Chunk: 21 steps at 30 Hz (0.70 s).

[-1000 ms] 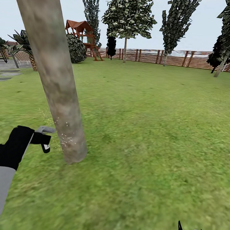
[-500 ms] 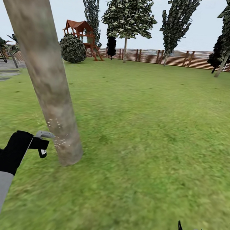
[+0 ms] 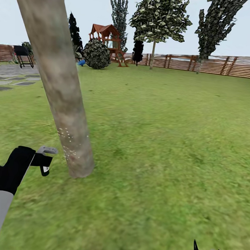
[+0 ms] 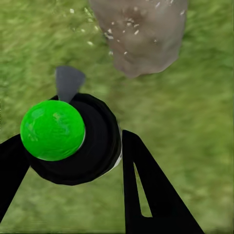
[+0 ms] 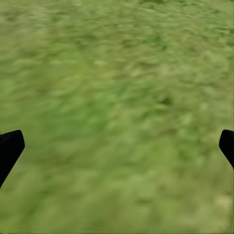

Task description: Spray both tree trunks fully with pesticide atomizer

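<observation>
The robot has turned a little; left jaws point(image 3: 46, 160) stay clamped on the sprayer point(image 4: 66, 134), white specks dotting the trunk point(image 3: 71, 137) low down, right jaws point(image 5: 117, 146) apart.

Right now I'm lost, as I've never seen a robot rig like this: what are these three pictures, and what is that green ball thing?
It is a simulated two-armed robot on a lawn. The head camera looks down over both arms. The other two cameras sit near each gripper. The left gripper is shut on the pesticide atomizer, a black sprayer with a green top and a grey nozzle aimed at the tree trunk, where white droplets speckle the bark near its base. The right gripper is open over bare grass, holding nothing.
</observation>
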Available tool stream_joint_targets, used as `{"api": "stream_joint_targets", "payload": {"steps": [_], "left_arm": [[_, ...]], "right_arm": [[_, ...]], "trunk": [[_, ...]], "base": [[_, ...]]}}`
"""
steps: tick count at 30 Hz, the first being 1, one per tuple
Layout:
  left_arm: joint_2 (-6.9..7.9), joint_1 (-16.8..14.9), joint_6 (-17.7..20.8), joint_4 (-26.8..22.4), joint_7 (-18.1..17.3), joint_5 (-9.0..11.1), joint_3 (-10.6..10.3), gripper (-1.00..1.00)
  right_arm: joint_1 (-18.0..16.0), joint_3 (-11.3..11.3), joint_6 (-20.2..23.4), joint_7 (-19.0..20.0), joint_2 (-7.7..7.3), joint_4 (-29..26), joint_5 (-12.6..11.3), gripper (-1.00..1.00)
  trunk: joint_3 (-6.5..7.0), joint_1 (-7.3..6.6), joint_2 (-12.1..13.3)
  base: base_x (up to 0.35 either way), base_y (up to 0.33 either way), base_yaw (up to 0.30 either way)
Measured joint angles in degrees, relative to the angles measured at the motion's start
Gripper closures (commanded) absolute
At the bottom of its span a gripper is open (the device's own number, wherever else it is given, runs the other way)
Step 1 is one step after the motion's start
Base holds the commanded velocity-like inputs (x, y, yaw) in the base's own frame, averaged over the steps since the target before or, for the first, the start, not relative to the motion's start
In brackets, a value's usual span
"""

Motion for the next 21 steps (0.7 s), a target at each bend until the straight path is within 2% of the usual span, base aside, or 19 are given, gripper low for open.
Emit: {"api": "stream_joint_targets", "payload": {"steps": [5,17,21], "left_arm": [[-0.04,0.1,0.0,0.0,0.0,0.0,0.0,1.0],[-0.09,0.1,0.0,0.0,0.0,0.0,0.1,1.0],[-0.09,0.1,0.0,0.0,0.0,0.0,0.1,1.0]], "right_arm": [[0.0,0.0,0.0,0.0,0.0,0.0,0.0,-1.0],[0.0,0.0,0.0,0.0,0.0,0.0,0.0,-1.0],[0.0,0.0,0.0,0.0,0.0,0.0,0.0,-1.0]], "trunk": [[0.0,0.0,0.0],[0.0,0.0,0.0],[0.0,0.0,0.0]], "base": [[0.02,-0.274,0.014],[0.155,-0.25,0.003],[0.022,-0.27,0.2]]}}
